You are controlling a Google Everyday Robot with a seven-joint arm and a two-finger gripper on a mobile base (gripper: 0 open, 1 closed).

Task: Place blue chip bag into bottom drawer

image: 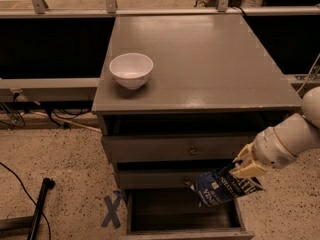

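Gripper (244, 168) over the bottom drawer (185, 232), tips obscured at the blue chip bag (225, 186); drawer front partly past the lower edge.

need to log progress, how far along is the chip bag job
Done: the bottom drawer stands pulled open, and the blue chip bag is off the cabinet top. In hand: the gripper, at the cabinet's right front, is shut on the bag above the drawer's right side. Left: lower it in and release.
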